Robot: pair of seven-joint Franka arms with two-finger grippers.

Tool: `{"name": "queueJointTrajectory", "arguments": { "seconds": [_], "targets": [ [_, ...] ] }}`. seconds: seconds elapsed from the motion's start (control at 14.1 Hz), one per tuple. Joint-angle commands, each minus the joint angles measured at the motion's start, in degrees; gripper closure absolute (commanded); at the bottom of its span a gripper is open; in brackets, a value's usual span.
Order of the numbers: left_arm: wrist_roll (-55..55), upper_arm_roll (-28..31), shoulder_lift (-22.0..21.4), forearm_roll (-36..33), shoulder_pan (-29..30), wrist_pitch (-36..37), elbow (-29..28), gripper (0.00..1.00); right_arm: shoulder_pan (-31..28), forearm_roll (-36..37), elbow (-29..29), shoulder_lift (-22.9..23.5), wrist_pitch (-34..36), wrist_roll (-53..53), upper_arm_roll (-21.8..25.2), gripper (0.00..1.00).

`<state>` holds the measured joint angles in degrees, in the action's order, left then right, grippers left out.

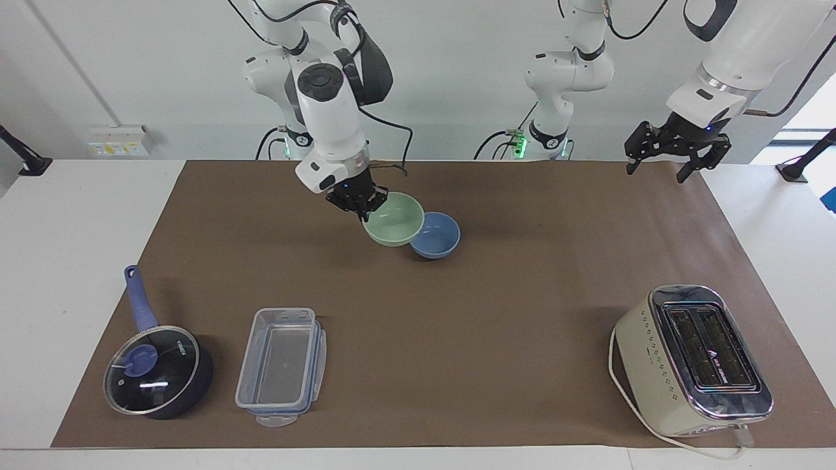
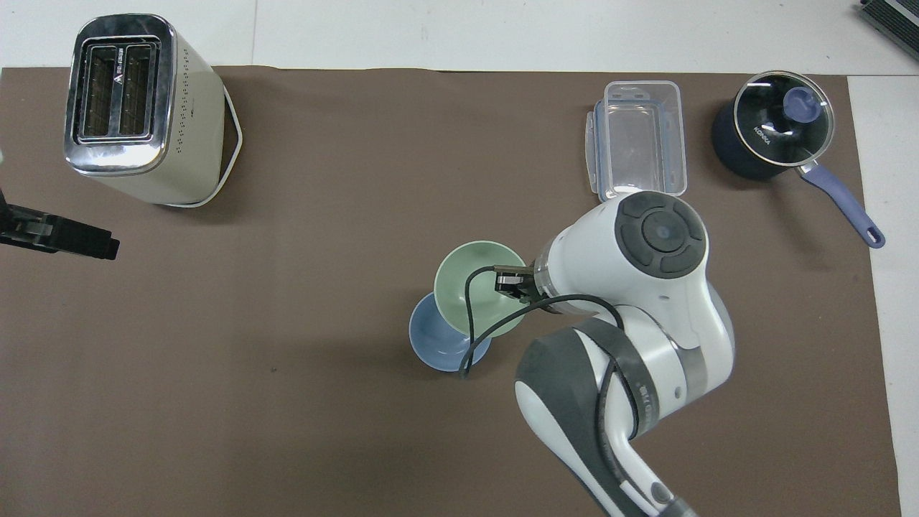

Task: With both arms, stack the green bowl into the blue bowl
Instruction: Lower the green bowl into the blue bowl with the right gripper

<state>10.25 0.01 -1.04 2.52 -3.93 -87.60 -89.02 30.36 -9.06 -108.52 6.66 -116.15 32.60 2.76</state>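
The right arm bends forward and down over the middle of the desk (image 1: 496,339), its right gripper (image 1: 360,201) with fingers clamped on the rim of the green bowl (image 1: 394,220). That bowl hangs in the air, mouth up and slightly tilted, overlapping the blue bowl (image 1: 439,238), which stands upright. The left gripper (image 1: 673,155) waits raised over the desk's edge, fingers apart.

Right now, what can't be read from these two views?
- Blue bowl: partly covered by the green bowl in both views; whether they touch is unclear.
- Right end effector: grips the green bowl's rim; in the overhead view the arm's own wrist hides most of it.
- Left end effector: cut off by the overhead view's edge.
- Plastic container: its nearer end is covered by the right arm overhead.
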Motion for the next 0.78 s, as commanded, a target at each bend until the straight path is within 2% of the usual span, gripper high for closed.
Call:
{"name": "queueJointTrajectory", "arguments": {
  "seconds": [0.0, 0.28, 0.43, 0.71],
  "targets": [
    [0.4, -0.7, -0.5, -1.2, 0.8, 0.8, 0.2, 0.00, 0.5, -1.7, -0.7, 1.0, -2.1, 0.6, 0.0, 1.00],
    [0.4, -0.8, -0.5, -1.1, 0.8, 0.8, 0.1, 0.00, 1.1, -2.3, -4.1, 0.1, -2.9, 1.1, -1.5, 1.00],
    [0.4, -0.8, -0.5, -1.1, 0.8, 0.9, 0.1, 0.00, 2.0, -2.3, -7.1, 0.0, -6.9, 1.3, -1.6, 1.00],
    [0.3, -0.8, -0.5, -1.1, 0.7, 0.8, 0.1, 0.00, 2.9, -2.3, -9.8, 0.2, -9.6, 1.3, -1.6, 1.00]
  ]
}}
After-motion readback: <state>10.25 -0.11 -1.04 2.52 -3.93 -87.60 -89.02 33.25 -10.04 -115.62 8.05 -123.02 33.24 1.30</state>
